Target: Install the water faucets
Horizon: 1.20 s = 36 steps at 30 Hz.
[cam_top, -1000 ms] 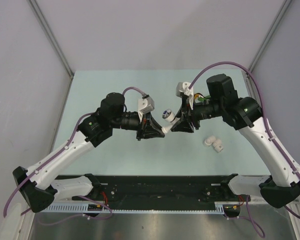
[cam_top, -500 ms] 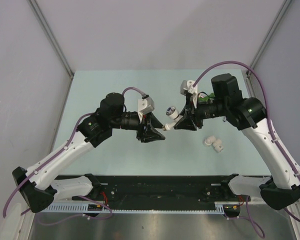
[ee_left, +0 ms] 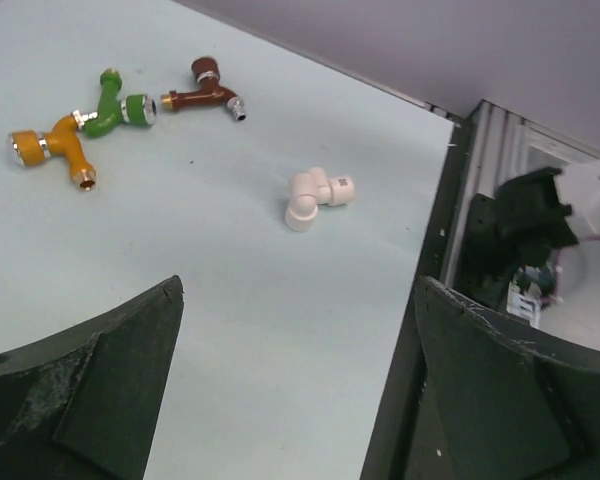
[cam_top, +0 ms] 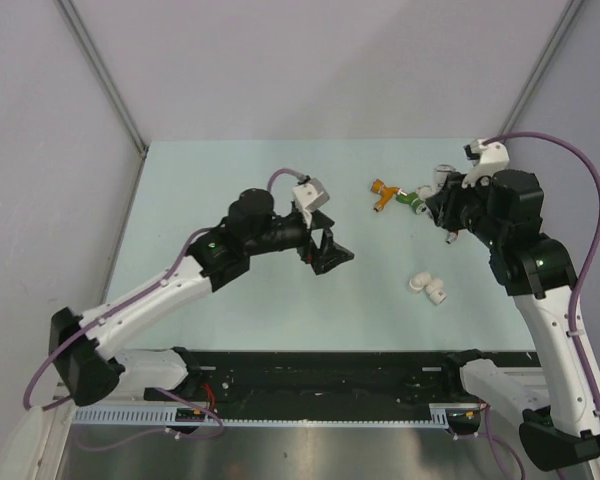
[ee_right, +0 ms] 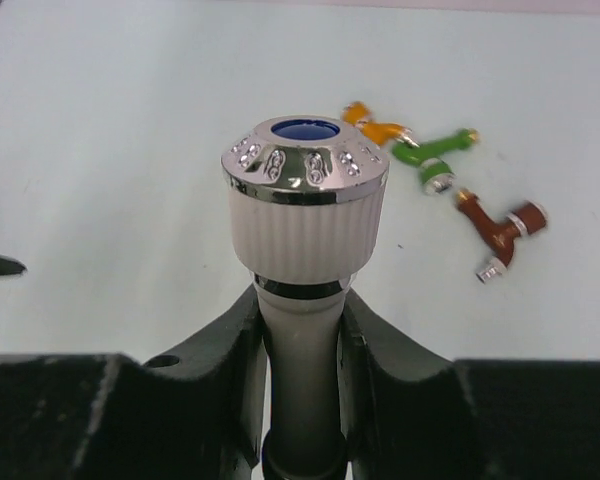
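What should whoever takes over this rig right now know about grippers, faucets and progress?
Left gripper: open, empty, above the pale green table.
Right gripper: shut on the white plastic faucet with silvery knob, held off the table.
The orange plastic faucet, green plastic faucet and dark red plastic faucet lie loose, clustered at far right.
The white plastic pipe connectors lie loose nearer the right base.
Done: white faucet picked up. Left: no faucet is joined to a connector yet; all four to install.
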Available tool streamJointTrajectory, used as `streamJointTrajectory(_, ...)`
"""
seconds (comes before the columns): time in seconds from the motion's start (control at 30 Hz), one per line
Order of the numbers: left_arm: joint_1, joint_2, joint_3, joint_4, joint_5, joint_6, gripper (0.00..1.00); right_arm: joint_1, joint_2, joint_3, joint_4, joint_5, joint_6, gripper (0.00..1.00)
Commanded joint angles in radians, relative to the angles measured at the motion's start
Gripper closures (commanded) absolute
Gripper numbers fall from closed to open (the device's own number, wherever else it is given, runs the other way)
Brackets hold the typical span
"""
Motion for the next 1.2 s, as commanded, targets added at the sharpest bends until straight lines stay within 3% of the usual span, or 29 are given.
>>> streamJointTrajectory(0.0,-0.093,0.159,0.005,0.14,-0.212,-0.063,0.01,-0.01,-0.148,-0.078,0.11,0.349,0.209,1.0)
streamJointTrajectory(0.23,-0.226,0.501,0.142,0.261,-0.288,-0.045,0.01,-0.009,-0.347,-0.185,0.138,0.467,0.323,1.0)
streamJointTrajectory(0.6,-0.31,0.949,0.492,0.248,-0.42,-0.074,0.09,-0.009,-0.464,-0.208,0.015,0.418,0.338,1.0)
streamJointTrajectory(1.1,-0.309,1.142,0.714,0.093,-0.425,-0.118,0.36,0.028,-0.484,-0.208,-0.031,0.442,0.289,1.0)
streamJointTrajectory(1.17,-0.309,1.138,0.714,0.061,-0.422,-0.126,0.44,0.027,-0.482,-0.21,-0.026,0.444,0.286,1.0)
